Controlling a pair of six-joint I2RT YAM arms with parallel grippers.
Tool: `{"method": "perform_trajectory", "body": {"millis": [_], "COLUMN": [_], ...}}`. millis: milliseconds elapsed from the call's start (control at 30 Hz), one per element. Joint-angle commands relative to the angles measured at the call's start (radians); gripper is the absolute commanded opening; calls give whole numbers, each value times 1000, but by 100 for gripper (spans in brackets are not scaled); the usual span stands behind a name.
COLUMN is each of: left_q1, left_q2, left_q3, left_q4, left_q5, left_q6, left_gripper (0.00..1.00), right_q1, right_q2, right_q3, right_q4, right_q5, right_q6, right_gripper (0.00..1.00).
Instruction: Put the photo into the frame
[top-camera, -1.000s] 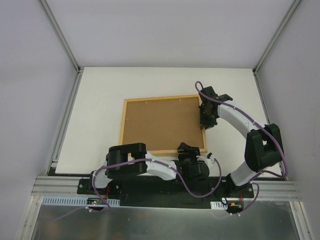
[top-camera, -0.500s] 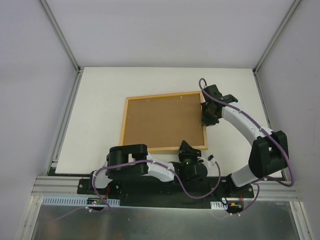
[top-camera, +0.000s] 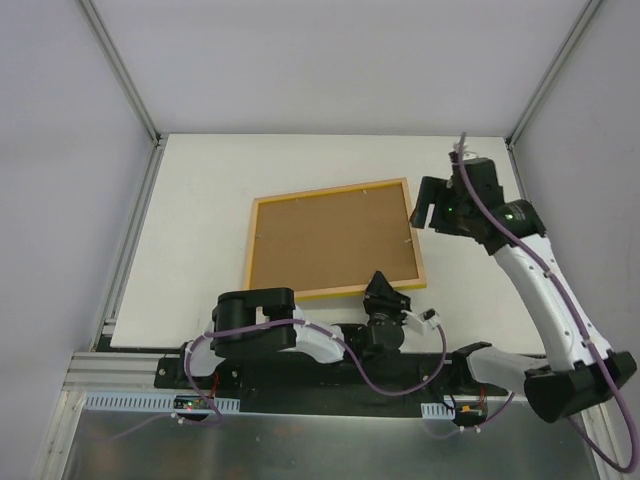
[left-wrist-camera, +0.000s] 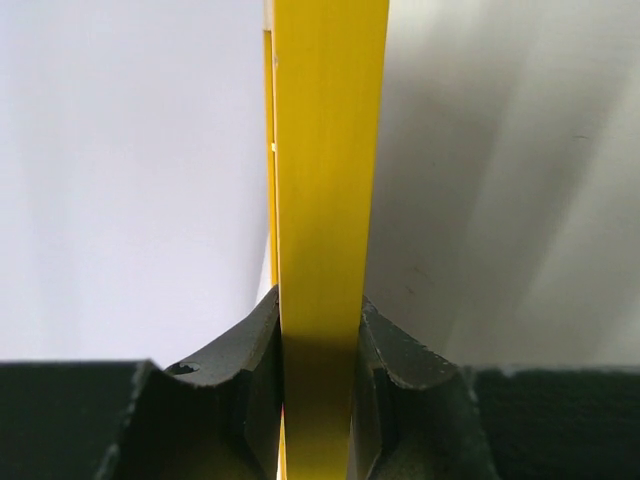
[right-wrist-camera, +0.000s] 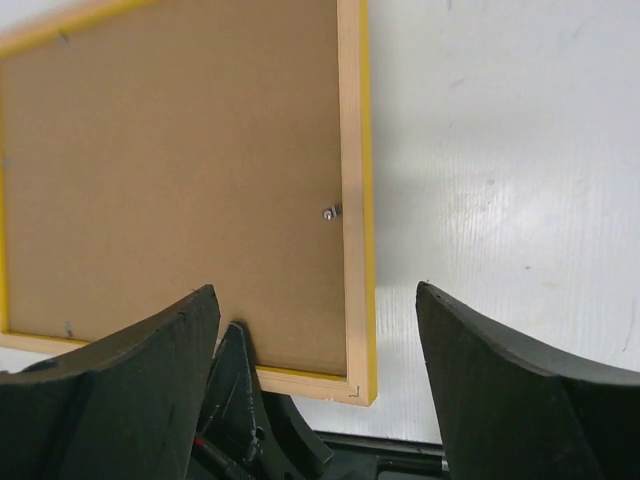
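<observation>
Worktop (top-camera: 200, 200) space is mostly bare and white, and we see the frame (top-camera: 330, 190) with its near side lifted off it, its pale wood back up and slightly askew, its yellow front showing only as a thin line at the edges. A brown backing board (top-camera: 325, 240) fills the opening and, as far as we can tell, sits flush inside the rails. We find the photo in none of the views. It may lie under the board, but we cannot say.

We see the left tool (top-camera: 385, 300) clenched on the near rail of the frame, a finger pressed to each side of the yellow edge (left-wrist-camera: 325, 150). The right tool (top-camera: 438, 213) hangs above the worktop just beside the right rail (right-wrist-camera: 352, 150), spread wide and holding nothing. A small metal clip (right-wrist-camera: 331, 212) sits on that rail at the board's edge.

We judge the task late if the photo is already sandwiched inside. Securing the board and turning the frame face up would then remain.
</observation>
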Motion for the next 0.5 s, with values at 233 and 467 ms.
{"method": "perform_trajectory", "body": {"millis": [233, 467], "left_q1": [10, 46], "left_q2": [-340, -437], "left_q3": [148, 327], "left_q4": [-382, -857], "left_q5": [43, 128], "left_q6": [-232, -436], "left_gripper": [0, 0], "right_q1": [-178, -248], "right_q2": [-175, -158], "right_q3": [197, 191], "right_q4": [-57, -45], "right_q5": [32, -40], "right_q6": [-16, -10], "right_gripper": [83, 83]}}
